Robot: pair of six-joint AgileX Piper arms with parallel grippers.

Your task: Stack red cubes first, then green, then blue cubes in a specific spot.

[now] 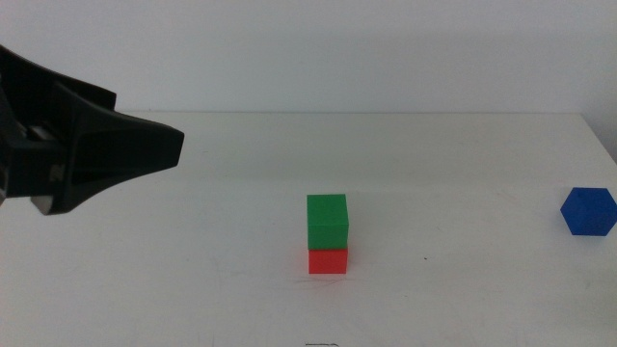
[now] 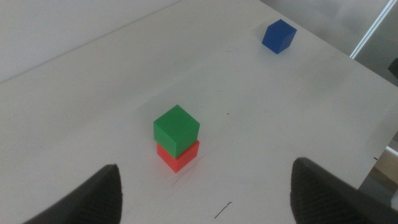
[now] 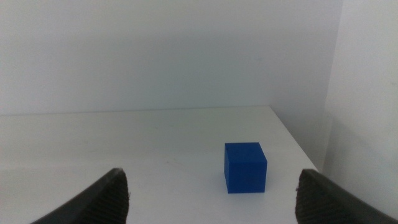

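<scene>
The green cube (image 1: pixel 327 221) sits on top of the red cube (image 1: pixel 328 260) near the middle of the table; the stack also shows in the left wrist view, green (image 2: pixel 176 129) over red (image 2: pixel 179 157). The blue cube (image 1: pixel 588 211) lies alone at the far right of the table, also seen in the left wrist view (image 2: pixel 278 36). My left gripper (image 2: pixel 205 186) is open and empty, raised to the left of the stack (image 1: pixel 145 146). My right gripper (image 3: pixel 211 182) is open and empty, raised well above the table, with the blue cube (image 3: pixel 245 168) a short way ahead between its jaws' line.
The white table (image 1: pixel 193 289) ends close to the right of the blue cube, at its right edge (image 3: pixel 298 146). A white wall stands behind the table's far edge (image 1: pixel 386 114). A small dark mark (image 2: pixel 222 210) lies on the table near the stack.
</scene>
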